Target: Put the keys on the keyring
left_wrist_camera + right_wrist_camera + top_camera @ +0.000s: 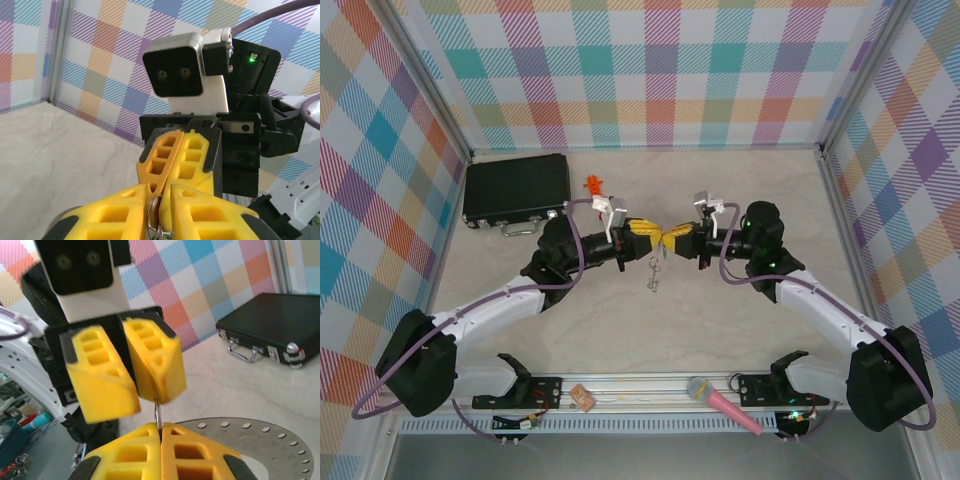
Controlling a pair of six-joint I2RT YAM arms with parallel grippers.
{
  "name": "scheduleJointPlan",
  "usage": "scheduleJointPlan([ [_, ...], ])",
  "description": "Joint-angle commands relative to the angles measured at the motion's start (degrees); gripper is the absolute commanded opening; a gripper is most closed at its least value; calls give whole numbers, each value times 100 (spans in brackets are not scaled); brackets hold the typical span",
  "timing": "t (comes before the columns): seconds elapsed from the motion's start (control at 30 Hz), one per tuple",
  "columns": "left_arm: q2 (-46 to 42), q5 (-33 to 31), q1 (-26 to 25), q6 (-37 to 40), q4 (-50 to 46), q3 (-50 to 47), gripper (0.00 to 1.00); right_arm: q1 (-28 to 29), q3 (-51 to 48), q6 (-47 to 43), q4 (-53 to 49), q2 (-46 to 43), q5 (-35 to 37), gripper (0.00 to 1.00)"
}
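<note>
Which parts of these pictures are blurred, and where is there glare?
Top view: sharp, evenly lit, soft shadows on the table. Left wrist view: the near fingers of the left hand are soft; the right hand facing it is sharp. Right wrist view: the left hand looks smeared; the black case shows a glint on its metal corner.

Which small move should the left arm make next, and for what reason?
Probably open the left gripper a little more and draw it straight back. The right gripper is shut on the thin edge of the keyring, and the left fingers look slightly parted around it, so the right gripper seems to carry it alone.
</note>
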Motion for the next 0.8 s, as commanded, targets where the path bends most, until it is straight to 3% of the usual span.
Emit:
scheduleJointPlan([
  [0.0,-416,3,64,583,-1186,370,22,19,304,-841,-884,-106,224,0],
  [0.17,-724,-227,67,1252,-2662,693,30,19,587,-1704,-1945,27,463,0],
  [0.5,-309,-366,68,3199,-5753,1833,29,474,1006,-2925,-3153,320,1181,0],
  [0.77,-185,-314,15,3726,-6099,1849,28,568,1286,-3381,-3652,520,772,0],
])
